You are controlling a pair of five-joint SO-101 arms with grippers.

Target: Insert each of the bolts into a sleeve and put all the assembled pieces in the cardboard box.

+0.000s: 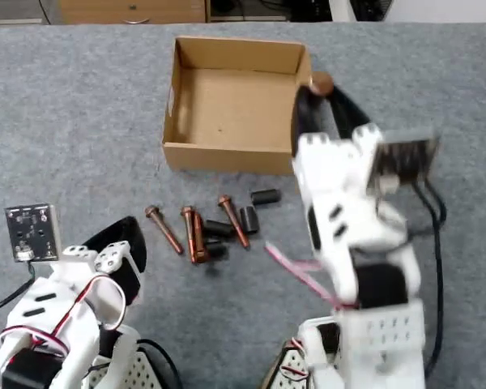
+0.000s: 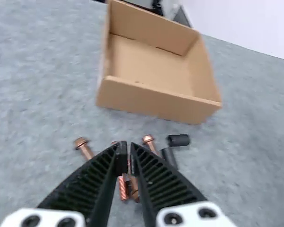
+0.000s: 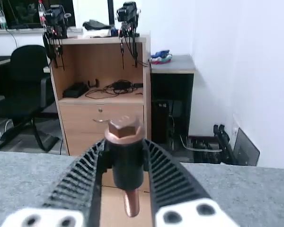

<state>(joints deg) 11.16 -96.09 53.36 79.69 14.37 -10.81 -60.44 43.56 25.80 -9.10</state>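
The open cardboard box (image 1: 231, 156) stands at the back of the table. My right gripper (image 1: 317, 99) hangs by the box's right wall, shut on a bolt in a black sleeve (image 3: 125, 158); its copper head (image 3: 124, 130) sticks out at one end and the shank at the other. Four loose copper bolts (image 1: 164, 229) (image 1: 192, 235) (image 1: 233, 220) and several black sleeves (image 1: 266, 197) (image 1: 249, 219) lie in front of the box. My left gripper (image 2: 128, 150) hangs raised just before this pile, fingers together with nothing held. The box (image 2: 151, 101) lies beyond it.
Grey carpet-like cloth covers the table, with free room left of the box and pile. Black cables trail from the right arm near the box's right side. Behind the table stand a wooden cabinet (image 3: 102, 90) and an office chair.
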